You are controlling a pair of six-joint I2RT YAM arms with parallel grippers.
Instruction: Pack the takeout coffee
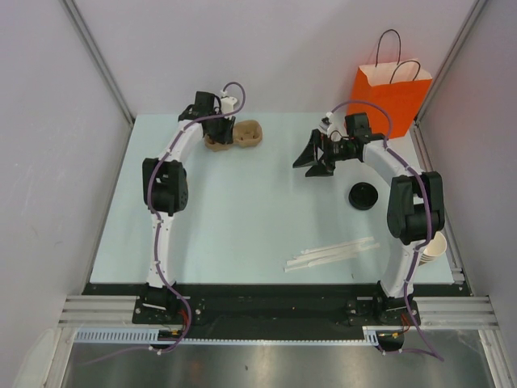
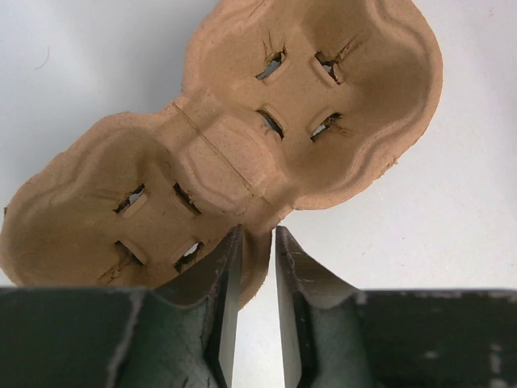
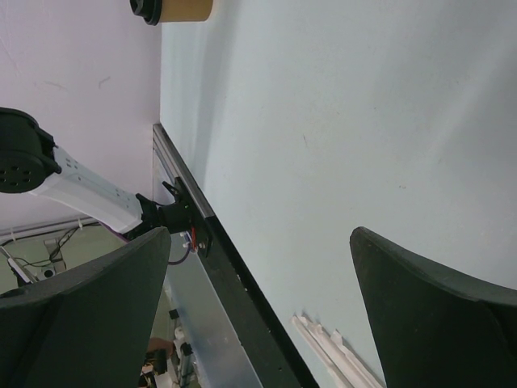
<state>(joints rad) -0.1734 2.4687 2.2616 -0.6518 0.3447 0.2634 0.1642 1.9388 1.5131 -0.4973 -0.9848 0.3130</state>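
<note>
Straddles rim of pulp cup carrier (image 2: 242, 145) with left gripper (image 2: 258, 267); cannot tell whether pinched. Holds right gripper (image 3: 258, 242) splayed wide, empty.

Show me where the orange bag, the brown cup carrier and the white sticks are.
orange bag (image 1: 394, 95), top view, front panel.
cup carrier (image 2: 224, 162), left wrist view, middle bridge.
white sticks (image 1: 331, 254), top view, mid-length.

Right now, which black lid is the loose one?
The black lid lying on the table beside the right arm, no cup under it. The other caps the takeout coffee, at the right wrist view's top edge.
</note>
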